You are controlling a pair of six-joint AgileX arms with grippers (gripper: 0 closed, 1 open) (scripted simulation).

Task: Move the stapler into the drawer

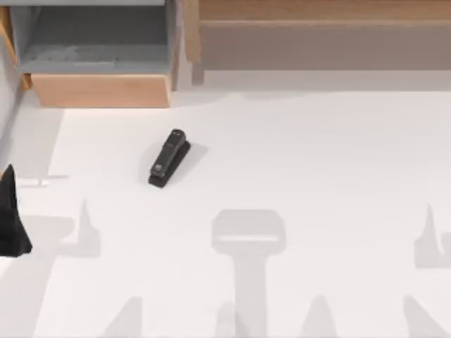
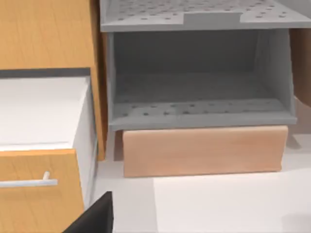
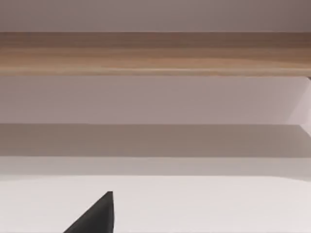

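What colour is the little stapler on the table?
The stapler is black, with a small pale label on top. It shows best in the top view.

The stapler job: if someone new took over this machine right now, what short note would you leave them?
Left gripper: parked at the table's left edge, holding nothing; its fingers can't be judged.
Right arm: facing the wooden shelf unit, away from the work.
Stapler: lying flat on the white table, left of centre, untouched.
Drawer: at the far left, pulled open, white inside with a light wooden front.
Done: nothing, apart from the drawer standing open.
Left: grasp the stapler, carry it over the front panel, release it inside the drawer.
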